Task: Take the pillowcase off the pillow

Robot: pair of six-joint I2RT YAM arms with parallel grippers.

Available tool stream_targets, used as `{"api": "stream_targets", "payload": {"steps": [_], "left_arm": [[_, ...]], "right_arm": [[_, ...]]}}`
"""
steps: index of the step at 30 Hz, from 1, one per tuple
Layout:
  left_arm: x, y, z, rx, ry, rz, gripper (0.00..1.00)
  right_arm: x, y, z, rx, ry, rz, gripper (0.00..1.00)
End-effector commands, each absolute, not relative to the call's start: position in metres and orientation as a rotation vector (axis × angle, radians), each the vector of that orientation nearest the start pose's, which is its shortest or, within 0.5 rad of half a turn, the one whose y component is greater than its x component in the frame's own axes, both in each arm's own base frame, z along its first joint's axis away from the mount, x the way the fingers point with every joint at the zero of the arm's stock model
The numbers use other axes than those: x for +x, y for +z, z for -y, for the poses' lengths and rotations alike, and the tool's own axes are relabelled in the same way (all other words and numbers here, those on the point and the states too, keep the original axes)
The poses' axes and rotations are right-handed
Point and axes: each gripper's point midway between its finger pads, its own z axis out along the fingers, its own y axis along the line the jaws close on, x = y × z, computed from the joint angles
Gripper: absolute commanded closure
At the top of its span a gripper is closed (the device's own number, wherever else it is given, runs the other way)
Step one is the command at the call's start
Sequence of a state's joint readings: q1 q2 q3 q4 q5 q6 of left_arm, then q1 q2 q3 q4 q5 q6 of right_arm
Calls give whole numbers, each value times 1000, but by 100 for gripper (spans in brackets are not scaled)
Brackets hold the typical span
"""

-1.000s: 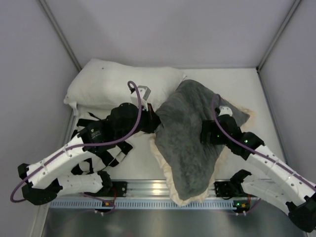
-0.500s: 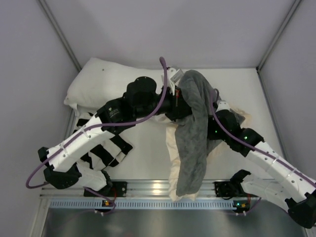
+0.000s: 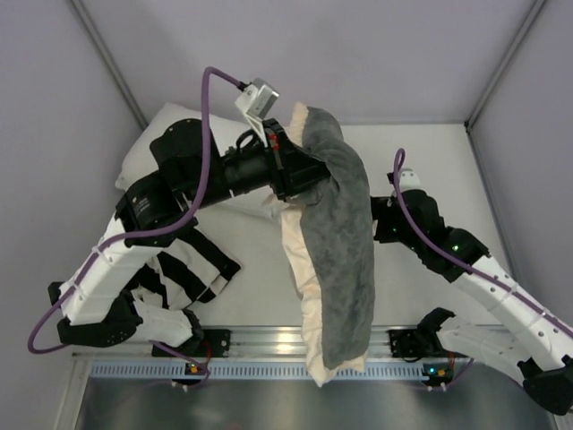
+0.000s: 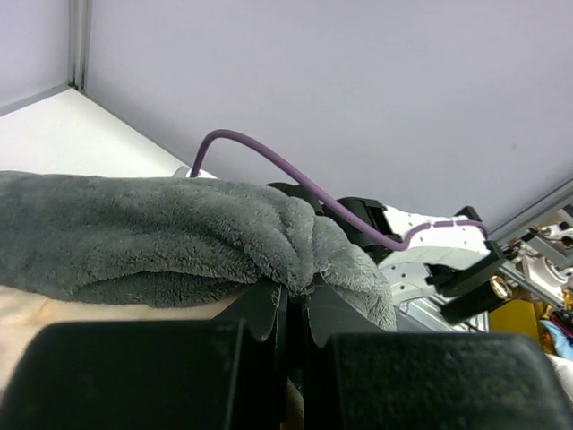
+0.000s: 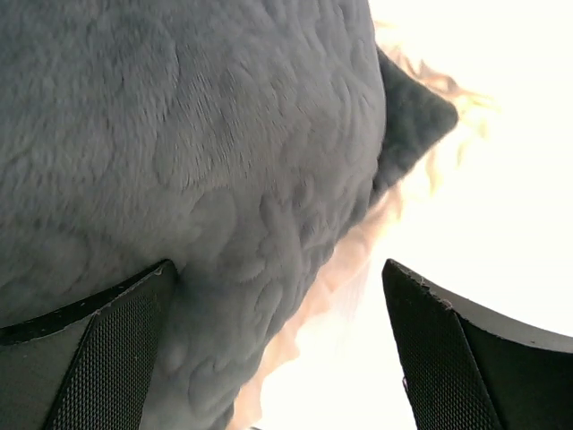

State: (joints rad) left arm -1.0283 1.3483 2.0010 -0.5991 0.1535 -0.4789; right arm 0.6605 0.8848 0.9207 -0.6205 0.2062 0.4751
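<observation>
Pale gray walls are enclosing the white bench (image 3: pixel 466 161) on three sides. Across its middle the pillowcase (image 3: pixel 345 242) is hanging as a long raised fold, running from 12 o'clock down to the near edge at 6 o'clock. Its dark gray plush is facing 3 o'clock and cream fabric is showing along its 9 o'clock side. Whether that cream is only the ruffled border or something inside the cover cannot be told.

At 10 o'clock a plain white pillow (image 3: pixel 139 161) is lying partly under the left arm, and a black-and-white striped cloth (image 3: pixel 201 264) is lying at 8 o'clock.

The left hand (image 4: pixel 291 305) is gripping the top of the fold, its fingers pressed together on a bunch of gray plush. The right hand (image 5: pixel 277 269) is sitting at the fold's 3 o'clock side with its fingers spread wide, the plush lying close against one of them.
</observation>
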Motion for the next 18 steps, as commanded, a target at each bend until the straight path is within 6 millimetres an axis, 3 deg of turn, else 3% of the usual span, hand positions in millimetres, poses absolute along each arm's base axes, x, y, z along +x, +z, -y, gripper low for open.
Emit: {"api": "stream_targets", "payload": {"steps": [1,4,8,11,16,18], "left_arm": [[106,649,279,495,-1462,-1186,100],[91,669,252,473,-1479,-1101,100],[77,686,238,479,-1512,-1032,100],[75,682,255,536,-1552,-1051,100],[87,655,307,643,-1594,-1168,100],[95,646,318,638,-1589,-1209,100]], "right_arm": [[233,236,-187,-143,585,-2101,8],[229,235,-212,-226,684,-2116,8],[212,239,-255,-343,844,-2130,8],[194,252,-281,-403,968,-2091,8],[169,281,-297,-473,1065,-1989,10],[155,287,-303,-547,1100,-1968,10]]}}
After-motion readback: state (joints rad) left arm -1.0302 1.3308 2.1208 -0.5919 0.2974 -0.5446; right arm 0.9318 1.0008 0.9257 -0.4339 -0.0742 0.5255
